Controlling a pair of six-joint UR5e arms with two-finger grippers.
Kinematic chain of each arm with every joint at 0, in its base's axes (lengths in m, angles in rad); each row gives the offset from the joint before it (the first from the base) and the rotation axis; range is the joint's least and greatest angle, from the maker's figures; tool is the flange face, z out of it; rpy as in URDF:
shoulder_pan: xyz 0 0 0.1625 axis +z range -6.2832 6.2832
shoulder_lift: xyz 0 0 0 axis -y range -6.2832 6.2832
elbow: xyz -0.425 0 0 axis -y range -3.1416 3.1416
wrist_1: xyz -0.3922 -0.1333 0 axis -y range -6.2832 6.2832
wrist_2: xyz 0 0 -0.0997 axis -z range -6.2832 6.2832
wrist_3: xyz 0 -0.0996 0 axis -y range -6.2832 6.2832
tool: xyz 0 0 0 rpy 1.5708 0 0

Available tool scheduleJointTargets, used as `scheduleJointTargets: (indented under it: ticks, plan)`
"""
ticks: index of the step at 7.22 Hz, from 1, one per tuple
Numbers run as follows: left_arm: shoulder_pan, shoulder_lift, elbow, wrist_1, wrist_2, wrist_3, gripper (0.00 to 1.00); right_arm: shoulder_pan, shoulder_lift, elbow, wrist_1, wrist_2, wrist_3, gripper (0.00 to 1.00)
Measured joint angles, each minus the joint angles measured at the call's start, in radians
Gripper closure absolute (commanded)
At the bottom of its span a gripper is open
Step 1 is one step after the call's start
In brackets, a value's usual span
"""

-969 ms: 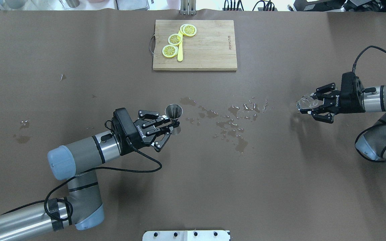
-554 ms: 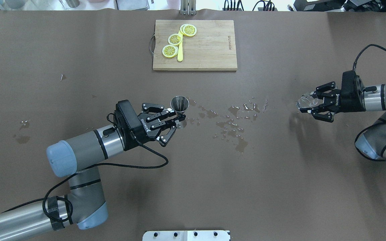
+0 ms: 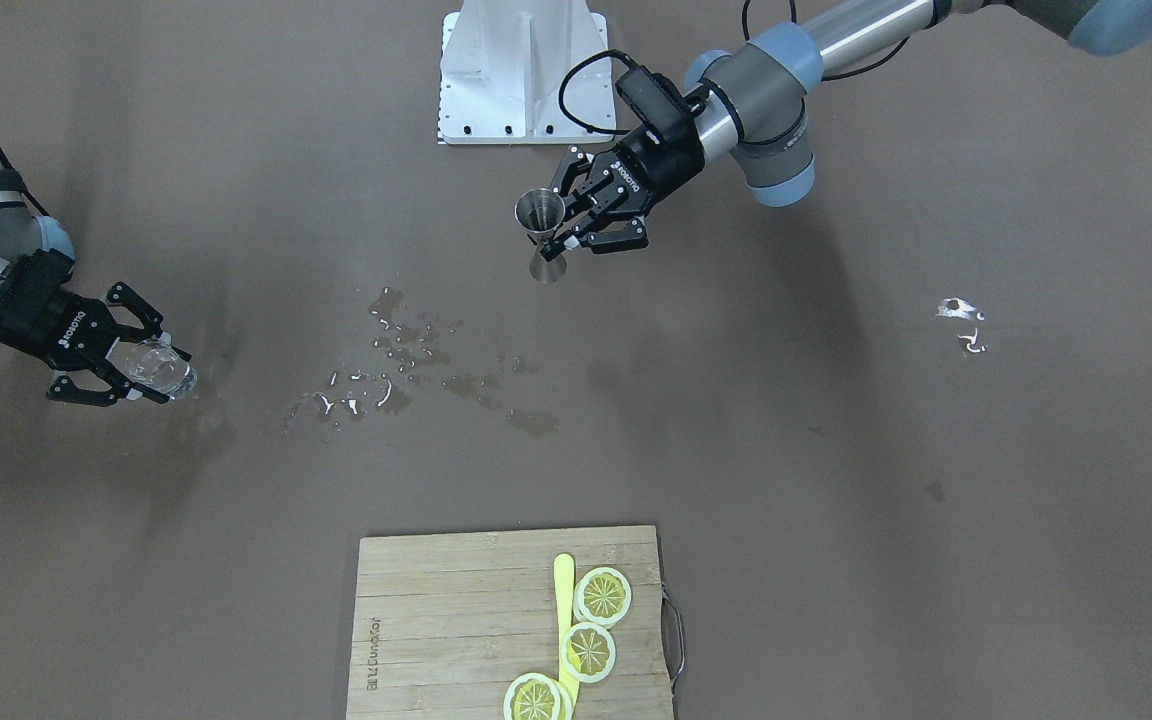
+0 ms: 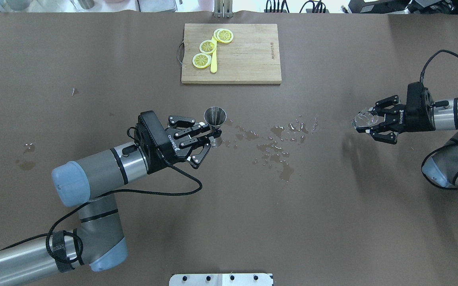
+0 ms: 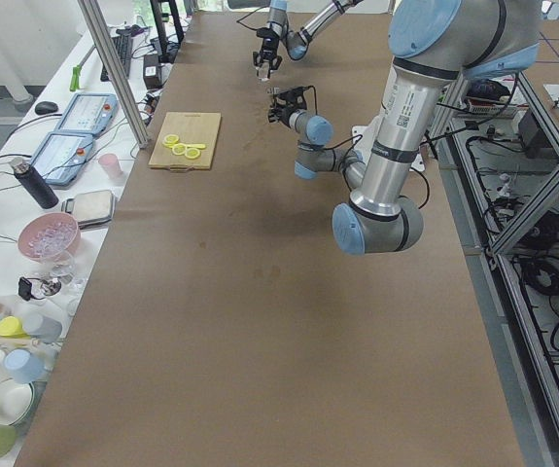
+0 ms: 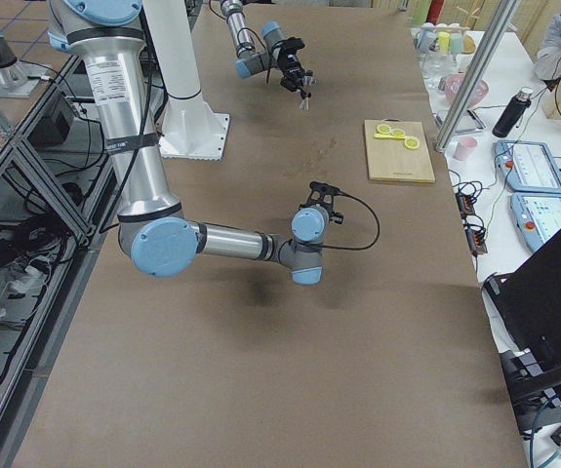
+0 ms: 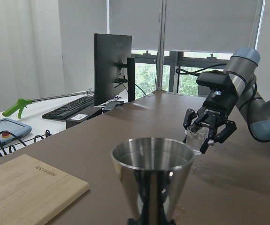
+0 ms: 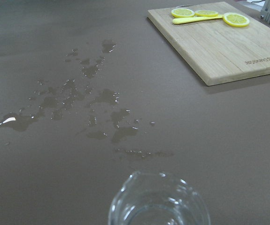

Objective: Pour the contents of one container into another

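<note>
first, close the gap between the vessels. the left fingers (image 4: 192, 133), clenched on the waist of the polished steel double-cone jigger (image 4: 215, 116), hold it upright above the brown counter (image 4: 229, 206). it is well apart from the clear glass tumbler (image 4: 361, 120) grasped by the right fingers (image 4: 386, 103). recommended: set rim over rim, then tilt slowly; spilled puddles (image 4: 276, 147) lie between them. liquid level in either vessel cannot be told.

Bright, even overhead light casts soft arm shadows on the brown table (image 4: 229, 222); the spilled puddles (image 3: 386, 385) glint white. In the left wrist view, windows (image 7: 149, 70) at 12 o'clock glow, reflecting on the steel cup (image 7: 152, 178).
</note>
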Motion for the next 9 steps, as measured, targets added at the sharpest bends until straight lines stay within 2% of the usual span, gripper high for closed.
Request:
scheduleJointTargets:
  ticks: [5, 9]
  plan:
    - [0.047, -0.001, 0.068, -0.004, 0.0, 0.001, 1.0, 0.046, 0.008, 0.005, -0.01, 0.067, -0.041, 1.0]
    - [0.061, -0.011, 0.1, -0.007, 0.006, 0.01, 1.0, 0.039, 0.03, -0.002, -0.014, 0.067, -0.111, 1.0]
